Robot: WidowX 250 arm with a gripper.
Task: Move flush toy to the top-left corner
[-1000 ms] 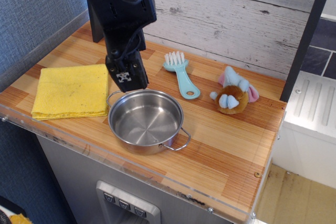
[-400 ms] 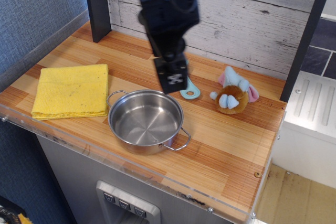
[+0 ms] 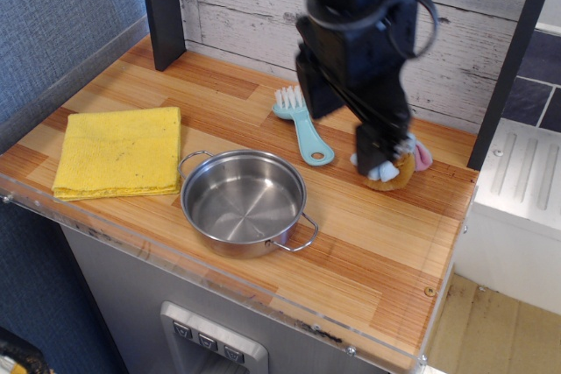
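The flush toy point(image 3: 396, 172), a small brown plush with pale blue paws and a pink ear, lies at the right of the countertop, mostly hidden behind my gripper point(image 3: 383, 151). My black gripper hangs directly over the toy, its fingertips still well above it. I cannot tell whether the fingers are open or shut. The top-left corner point(image 3: 197, 66) of the striped wooden countertop lies by the black upright post point(image 3: 162, 8) and the plank wall, far to the left of the toy.
A steel pot point(image 3: 244, 202) with two handles stands at front centre. A folded yellow cloth point(image 3: 118, 151) lies at the left. A teal brush point(image 3: 301, 124) with white bristles lies behind the pot. A second black post point(image 3: 510, 59) rises at the right edge.
My gripper has swung from the left, beside the pot and cloth, across the brush to the right, and now sits over the plush toy. The objects have not moved.
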